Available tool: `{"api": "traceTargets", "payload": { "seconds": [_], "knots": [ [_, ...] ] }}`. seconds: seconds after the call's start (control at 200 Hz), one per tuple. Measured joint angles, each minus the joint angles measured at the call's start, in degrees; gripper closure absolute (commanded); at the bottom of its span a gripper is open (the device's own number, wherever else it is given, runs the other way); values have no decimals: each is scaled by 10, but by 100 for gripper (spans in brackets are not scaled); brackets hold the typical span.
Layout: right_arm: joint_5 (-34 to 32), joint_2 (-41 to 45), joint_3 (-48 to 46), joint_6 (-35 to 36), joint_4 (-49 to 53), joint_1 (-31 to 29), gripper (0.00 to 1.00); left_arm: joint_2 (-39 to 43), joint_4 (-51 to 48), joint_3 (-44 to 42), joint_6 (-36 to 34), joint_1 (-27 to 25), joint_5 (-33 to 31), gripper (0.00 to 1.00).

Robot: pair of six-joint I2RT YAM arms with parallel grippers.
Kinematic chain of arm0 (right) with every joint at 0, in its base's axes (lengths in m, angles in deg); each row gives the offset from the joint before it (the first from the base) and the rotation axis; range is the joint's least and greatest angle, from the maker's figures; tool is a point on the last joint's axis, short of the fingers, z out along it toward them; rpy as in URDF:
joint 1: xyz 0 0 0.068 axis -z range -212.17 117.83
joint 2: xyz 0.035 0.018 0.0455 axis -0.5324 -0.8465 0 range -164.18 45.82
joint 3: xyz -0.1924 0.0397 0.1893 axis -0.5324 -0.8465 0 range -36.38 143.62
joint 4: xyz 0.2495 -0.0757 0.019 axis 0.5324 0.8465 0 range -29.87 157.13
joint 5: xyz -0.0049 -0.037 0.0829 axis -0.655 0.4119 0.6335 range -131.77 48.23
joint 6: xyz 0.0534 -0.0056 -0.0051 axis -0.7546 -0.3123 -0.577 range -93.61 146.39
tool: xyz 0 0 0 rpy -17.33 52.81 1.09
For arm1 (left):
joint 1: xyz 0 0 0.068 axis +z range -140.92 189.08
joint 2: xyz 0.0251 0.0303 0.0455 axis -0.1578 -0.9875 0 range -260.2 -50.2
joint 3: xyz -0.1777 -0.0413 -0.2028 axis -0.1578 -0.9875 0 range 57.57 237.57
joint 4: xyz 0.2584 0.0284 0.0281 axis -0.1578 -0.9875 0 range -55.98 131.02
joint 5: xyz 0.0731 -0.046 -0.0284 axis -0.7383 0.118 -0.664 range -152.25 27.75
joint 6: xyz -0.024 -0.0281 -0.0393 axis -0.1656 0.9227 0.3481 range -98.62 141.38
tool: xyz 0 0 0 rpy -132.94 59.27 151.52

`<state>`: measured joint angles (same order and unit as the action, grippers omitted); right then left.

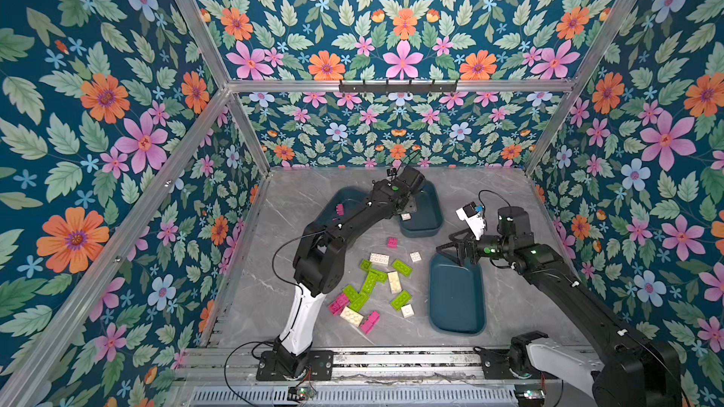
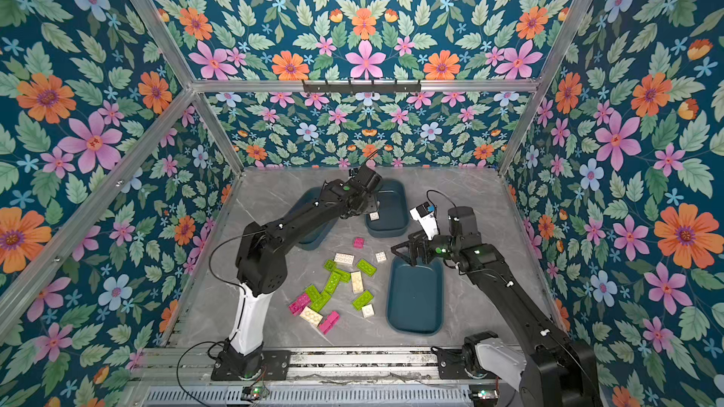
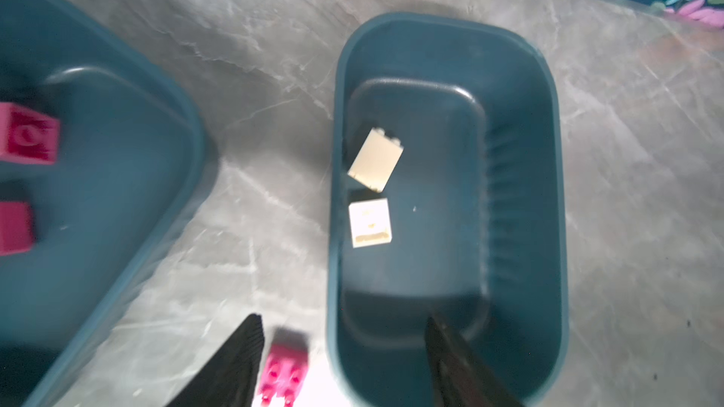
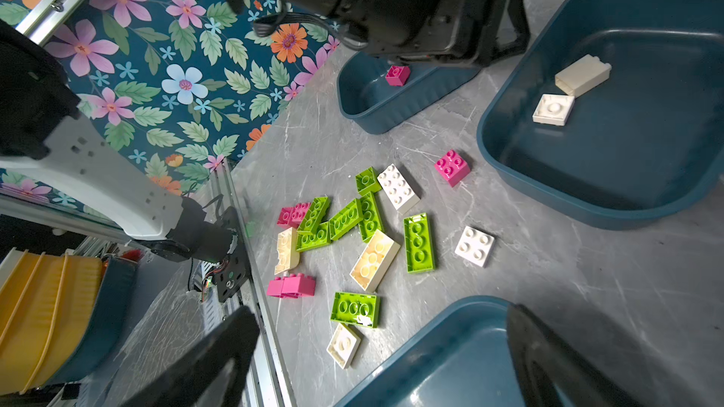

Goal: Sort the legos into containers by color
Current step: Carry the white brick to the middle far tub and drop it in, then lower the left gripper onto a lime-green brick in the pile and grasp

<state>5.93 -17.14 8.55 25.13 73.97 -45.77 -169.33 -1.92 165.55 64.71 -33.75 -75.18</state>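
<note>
Left fingers [image 3: 235, 366] spread over the far tub [image 3: 556, 150] holding cream bricks [image 3: 375, 160], arm outstretched; right fingers [image 4: 211, 358] gape above the near tub [image 4: 442, 346].

Robot-lab test booth: aluminium frame [image 1: 274, 85], floral-print wall panels [image 1: 391, 13], marble-look tabletop [image 1: 305, 185].

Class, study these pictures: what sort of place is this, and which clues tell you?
Probably a robot test booth, not a home: an aluminium frame holding flowered panels around a marble-look table, two robot arms mounted on a rail, and bricks and tubs laid out for sorting.
</note>
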Motion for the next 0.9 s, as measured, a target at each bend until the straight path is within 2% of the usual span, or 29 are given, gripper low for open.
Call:
{"api": "traceTargets", "payload": {
  "seconds": [0.2, 0.425, 0.63, 0.905],
  "knots": [
    [16, -14, 3, 0, 0, 0, 1, 106, -37, -121, -7, -12, 5, 29],
    [40, -25, 4, 0, 0, 0, 1, 193, -72, -244, -49, -17, 24, 29],
    [53, -27, 4, 1, 0, 0, 1, 205, -78, -324, -109, -14, 40, 29],
    [55, -14, -3, 2, 9, 0, 1, 195, -43, -378, -173, 14, 50, 30]
  ]
}}
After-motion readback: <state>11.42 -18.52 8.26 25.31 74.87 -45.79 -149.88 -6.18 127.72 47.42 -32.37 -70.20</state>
